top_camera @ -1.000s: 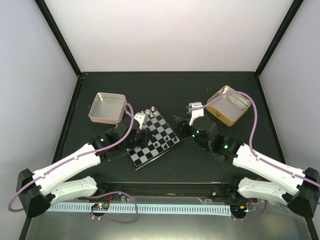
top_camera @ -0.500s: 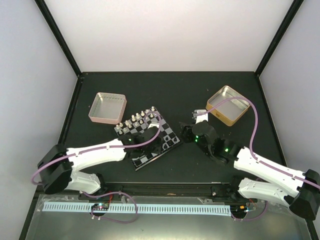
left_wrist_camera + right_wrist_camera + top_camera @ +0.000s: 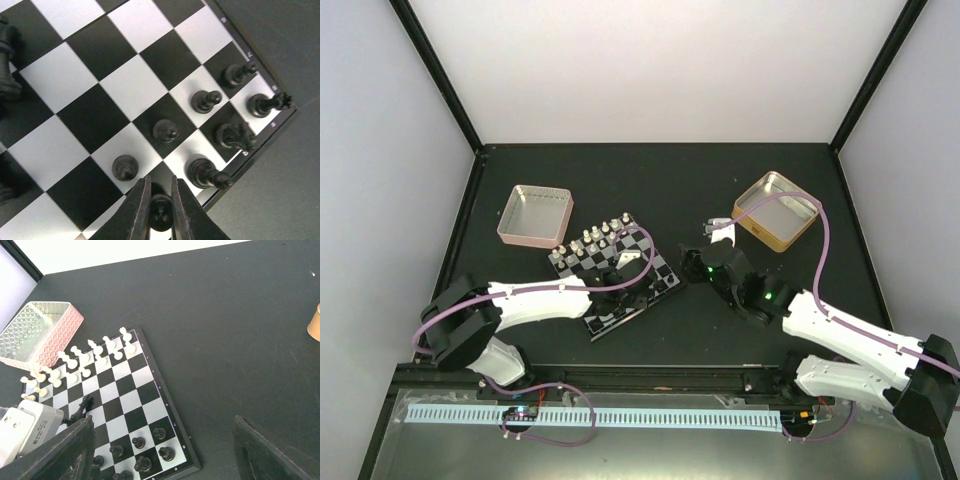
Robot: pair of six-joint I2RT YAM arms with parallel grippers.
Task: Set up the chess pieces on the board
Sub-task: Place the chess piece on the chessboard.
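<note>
The board (image 3: 665,272) lies tilted at the table's middle. Pale chess pieces (image 3: 592,240) fill its far-left rows, seen also as white pieces (image 3: 92,355). Black pieces (image 3: 206,100) stand in two rows at its near-right corner (image 3: 161,432). My left gripper (image 3: 636,282) reaches over that corner. In the left wrist view its fingers (image 3: 142,207) are shut on a black piece (image 3: 161,215) just above a dark square near the board's edge. My right gripper (image 3: 704,262) hovers just right of the board, its jaws wide open and empty (image 3: 162,426).
A pink tin (image 3: 535,215) sits left of the board and shows as a pink tin (image 3: 37,332) in the right wrist view. A gold tin (image 3: 777,210) stands at the back right. One black piece (image 3: 82,407) lies on its side mid-board beside the left wrist housing (image 3: 25,432).
My left arm has swung from the pale rows across the board to its near-right corner. My right gripper has drawn back toward me and opened a little wider.
</note>
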